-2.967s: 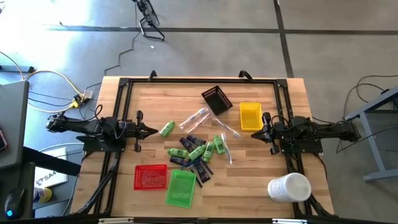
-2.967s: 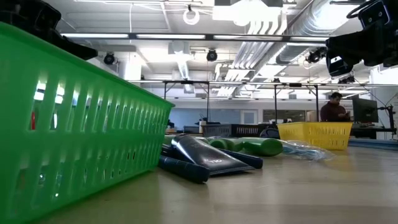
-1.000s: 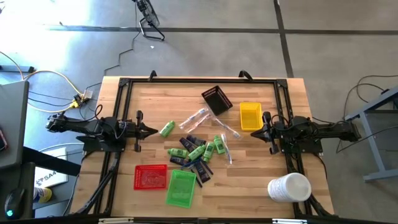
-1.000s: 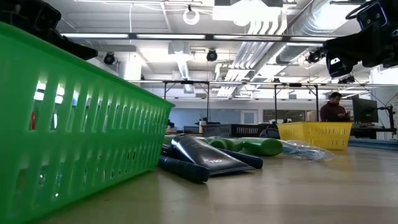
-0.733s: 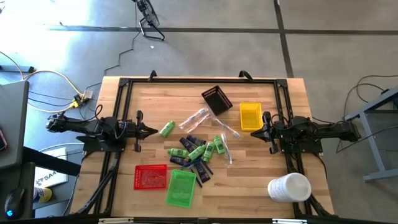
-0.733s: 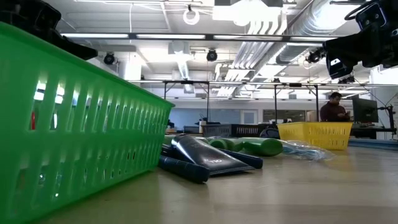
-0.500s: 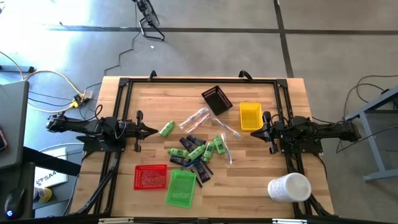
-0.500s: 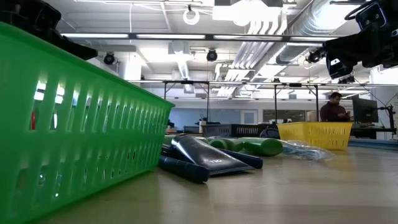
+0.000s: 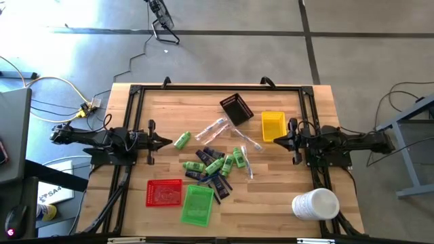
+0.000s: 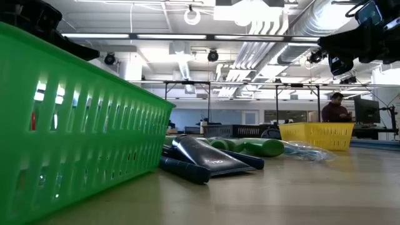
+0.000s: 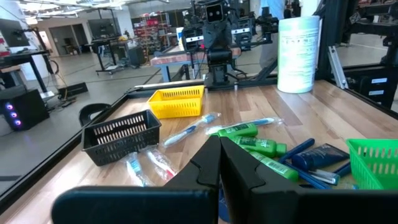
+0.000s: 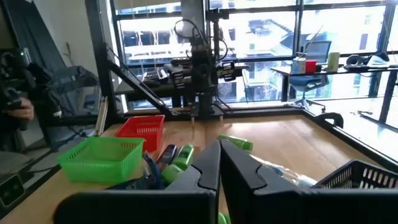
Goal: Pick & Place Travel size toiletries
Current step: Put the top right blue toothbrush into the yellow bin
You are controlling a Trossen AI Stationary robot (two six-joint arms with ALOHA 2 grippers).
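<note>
Table (image 9: 271, 196): wooden, ringed by a black frame; bare wood lies on every side of the pile
Toiletries (image 9: 215, 163): green bottles, dark packets and clear-wrapped toothbrushes heaped mid-table; one green bottle (image 9: 182, 140) lies apart, on the pile's left-arm side
Trays: black tray (image 9: 237, 108) and yellow tray (image 9: 272, 126) beyond the pile; red tray (image 9: 164, 192) and green tray (image 9: 197, 204) on its near side, side by side
White cylinder (image 9: 316, 203): near corner, well apart from the pile
Left gripper (image 9: 167, 142): just beside the lone bottle, fingers pressed together, holding nothing
Right gripper (image 9: 279, 141): at the yellow tray's edge, fingers closed, empty
</note>
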